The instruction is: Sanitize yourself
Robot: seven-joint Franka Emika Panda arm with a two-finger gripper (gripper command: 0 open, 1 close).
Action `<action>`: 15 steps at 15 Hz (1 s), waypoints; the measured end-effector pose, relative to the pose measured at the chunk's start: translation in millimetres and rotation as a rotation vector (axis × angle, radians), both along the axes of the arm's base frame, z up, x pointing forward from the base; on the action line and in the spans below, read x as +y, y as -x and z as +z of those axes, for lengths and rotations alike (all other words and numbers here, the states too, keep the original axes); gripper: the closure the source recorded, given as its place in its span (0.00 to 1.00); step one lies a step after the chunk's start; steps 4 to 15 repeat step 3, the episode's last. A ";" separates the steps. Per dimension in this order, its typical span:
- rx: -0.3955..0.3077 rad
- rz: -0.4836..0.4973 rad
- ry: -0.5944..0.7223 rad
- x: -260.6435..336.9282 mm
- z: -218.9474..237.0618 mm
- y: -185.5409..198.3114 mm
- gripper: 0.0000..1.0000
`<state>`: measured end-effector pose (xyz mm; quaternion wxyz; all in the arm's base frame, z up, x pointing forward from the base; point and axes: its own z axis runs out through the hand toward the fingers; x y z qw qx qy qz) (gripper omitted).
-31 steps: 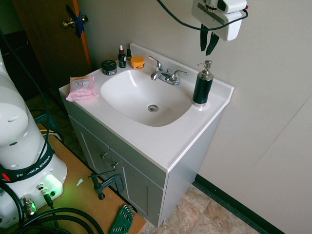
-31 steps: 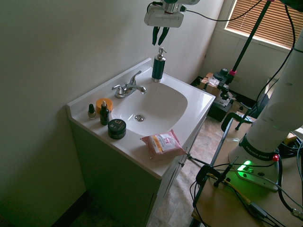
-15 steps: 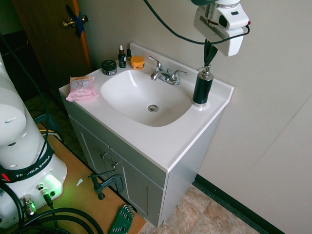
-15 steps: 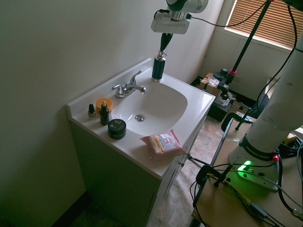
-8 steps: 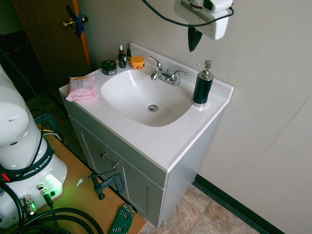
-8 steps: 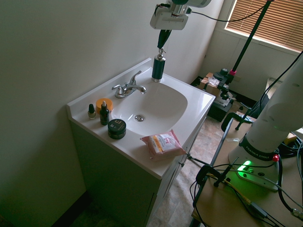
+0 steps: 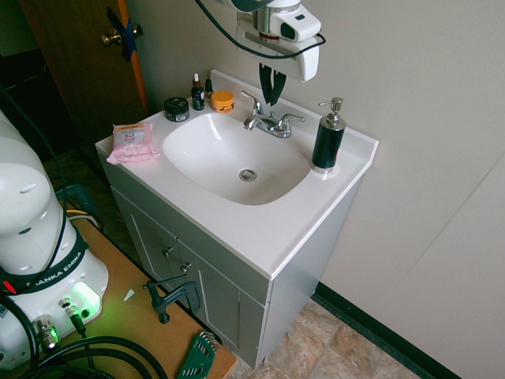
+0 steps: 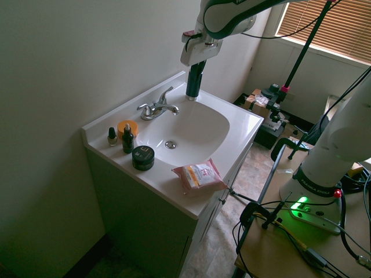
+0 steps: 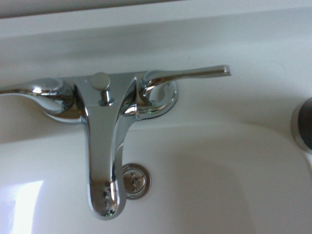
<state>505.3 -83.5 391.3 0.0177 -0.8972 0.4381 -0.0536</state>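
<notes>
Gripper [image 7: 272,85]: fingers together, holding nothing, pointing down.
Faucet [image 7: 267,120]: directly below jaws; spout runs toward basin [image 7: 207,164].
Soap dispenser [image 7: 327,137]: off to one side, well apart.
Arm [image 8: 229,13]: overhead w/ gripper hanging.

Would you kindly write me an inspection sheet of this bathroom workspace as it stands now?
Surface: white vanity top with a basin; drain visible, no water seen.
Job's things: soap pump bottle upright at the back corner by the wall; chrome faucet with both handles, also filling the wrist view.
Clutter: pink wipes pack, black jar, two dropper bottles, orange tin.
Grippers: gripper hangs above the faucet, fingers pointing down, close together, holding nothing.
Cables: black cable runs to the gripper.
Surroundings: wooden door with a knob; window blinds.
</notes>
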 end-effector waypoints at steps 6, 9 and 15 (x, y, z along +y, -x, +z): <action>0.003 0.011 0.001 7.8 -4.0 2.8 0.00; 0.003 0.011 0.001 7.8 -4.0 2.8 0.00; 0.003 0.011 0.001 7.8 -4.0 2.8 0.00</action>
